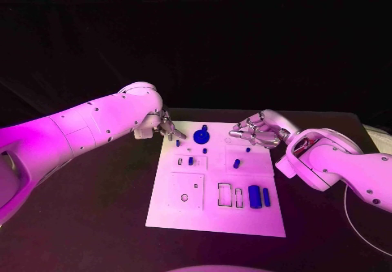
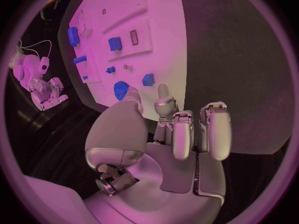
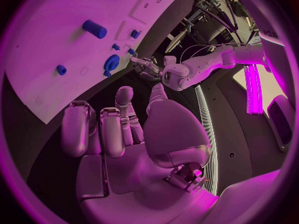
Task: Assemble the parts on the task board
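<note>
Both hands hover at the far end of the task board [image 1: 163, 209], one at each side. The left hand [image 1: 166, 126] sits just off the far-left corner, fingers loosely apart and holding nothing. The right hand [image 1: 260, 132] hangs over the far-right edge, fingers curled but seemingly empty, though the head view is poor there. Between them lies the round blue gear [image 1: 201, 136], closer to the left hand and just to its right. The long blue cylinder [image 1: 254, 196] waits at the near right, its axis running near to far.

Both hands [image 1: 166, 126] [image 1: 258, 131] seemingly empty, fingers curled
</note>
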{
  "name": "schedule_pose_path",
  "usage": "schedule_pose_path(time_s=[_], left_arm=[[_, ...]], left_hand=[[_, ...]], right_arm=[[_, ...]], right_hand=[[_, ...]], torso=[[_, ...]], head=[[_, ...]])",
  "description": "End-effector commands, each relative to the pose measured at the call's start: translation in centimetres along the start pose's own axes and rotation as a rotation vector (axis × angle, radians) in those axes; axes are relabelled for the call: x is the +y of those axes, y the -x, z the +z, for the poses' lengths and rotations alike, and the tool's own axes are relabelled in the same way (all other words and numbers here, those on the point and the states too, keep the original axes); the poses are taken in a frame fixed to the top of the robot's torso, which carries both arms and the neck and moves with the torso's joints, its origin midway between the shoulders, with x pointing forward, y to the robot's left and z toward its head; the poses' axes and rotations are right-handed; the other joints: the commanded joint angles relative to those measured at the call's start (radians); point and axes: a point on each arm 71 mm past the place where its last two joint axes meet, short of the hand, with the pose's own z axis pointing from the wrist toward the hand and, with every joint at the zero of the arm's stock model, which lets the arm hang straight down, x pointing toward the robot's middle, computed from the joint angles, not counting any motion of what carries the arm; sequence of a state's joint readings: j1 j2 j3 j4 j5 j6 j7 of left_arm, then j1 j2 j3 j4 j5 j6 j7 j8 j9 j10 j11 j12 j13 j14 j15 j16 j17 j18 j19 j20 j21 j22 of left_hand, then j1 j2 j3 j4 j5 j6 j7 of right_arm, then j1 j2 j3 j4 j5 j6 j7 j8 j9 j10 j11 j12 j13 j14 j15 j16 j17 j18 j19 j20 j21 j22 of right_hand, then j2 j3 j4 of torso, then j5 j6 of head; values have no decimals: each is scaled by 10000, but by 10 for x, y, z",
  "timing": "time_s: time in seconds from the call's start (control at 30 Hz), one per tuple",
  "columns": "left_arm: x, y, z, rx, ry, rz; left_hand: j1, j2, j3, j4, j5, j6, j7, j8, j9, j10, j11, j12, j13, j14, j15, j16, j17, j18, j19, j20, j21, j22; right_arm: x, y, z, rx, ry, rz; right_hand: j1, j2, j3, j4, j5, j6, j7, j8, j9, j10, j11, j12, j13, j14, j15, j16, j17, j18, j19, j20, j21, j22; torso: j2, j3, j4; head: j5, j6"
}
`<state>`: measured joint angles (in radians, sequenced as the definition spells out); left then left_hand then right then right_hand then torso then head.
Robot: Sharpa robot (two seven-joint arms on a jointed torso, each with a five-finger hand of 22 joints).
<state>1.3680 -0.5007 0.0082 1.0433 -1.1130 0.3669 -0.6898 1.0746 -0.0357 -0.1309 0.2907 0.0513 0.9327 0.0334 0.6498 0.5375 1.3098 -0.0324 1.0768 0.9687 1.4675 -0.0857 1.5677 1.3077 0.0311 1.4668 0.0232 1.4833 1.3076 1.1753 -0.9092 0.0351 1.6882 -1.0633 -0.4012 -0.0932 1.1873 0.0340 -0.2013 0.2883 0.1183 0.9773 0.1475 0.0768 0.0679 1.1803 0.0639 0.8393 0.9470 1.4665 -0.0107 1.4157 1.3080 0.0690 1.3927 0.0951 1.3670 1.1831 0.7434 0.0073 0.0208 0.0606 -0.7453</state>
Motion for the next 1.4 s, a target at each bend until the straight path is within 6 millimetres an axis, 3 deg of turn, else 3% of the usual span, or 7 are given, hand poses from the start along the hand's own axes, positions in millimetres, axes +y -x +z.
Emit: schedule_pose_path(time_s=[0.03, 0.93, 1.4], left_arm=[[-3, -3, 1, 306, -151, 174], [-11, -10, 4, 631, -422, 129], [-12, -10, 4, 718, -462, 97]], left_hand=[[7, 82, -44, -18, -47, 30, 1, 63, 21, 66, -35, 54, 14, 1033, -81, 31, 2631, -8, 461, -67, 33, 1441], [726, 505, -162, -105, -43, -58, -7, 169, 222, 66, -43, 48, -2, 1033, -90, 31, 2631, -7, 458, -83, 22, 1445], [1845, 1153, 197, -498, -39, -75, -38, 293, 425, 63, -71, 23, -36, 1033, -103, 31, 2631, -6, 453, -94, 12, 1454]], right_arm=[[0, -2, 0, 146, 33, -35], [0, -4, 1, 204, 33, -19], [0, -4, 2, 202, 2, -22]], right_hand=[[6, 79, -79, 7, 36, 68, 18, -40, 1, -88, 7, 66, 4, 544, -23, -44, 444, 104, -54, -31, -35, -13], [21, 90, -86, 6, 62, 72, 16, -39, 1, -80, 6, 83, 14, 543, -24, -50, 437, 104, -54, -32, -36, -15], [37, 97, -89, 2, 77, 76, 15, -36, 2, -78, 5, 88, 16, 543, -24, -51, 437, 104, -54, -32, -37, -15]], torso=[[-5, -8, -5], [-11, -2, -7], [-9, -1, -5]], head=[[-2, -9], [-7, -40], [-12, -68]])
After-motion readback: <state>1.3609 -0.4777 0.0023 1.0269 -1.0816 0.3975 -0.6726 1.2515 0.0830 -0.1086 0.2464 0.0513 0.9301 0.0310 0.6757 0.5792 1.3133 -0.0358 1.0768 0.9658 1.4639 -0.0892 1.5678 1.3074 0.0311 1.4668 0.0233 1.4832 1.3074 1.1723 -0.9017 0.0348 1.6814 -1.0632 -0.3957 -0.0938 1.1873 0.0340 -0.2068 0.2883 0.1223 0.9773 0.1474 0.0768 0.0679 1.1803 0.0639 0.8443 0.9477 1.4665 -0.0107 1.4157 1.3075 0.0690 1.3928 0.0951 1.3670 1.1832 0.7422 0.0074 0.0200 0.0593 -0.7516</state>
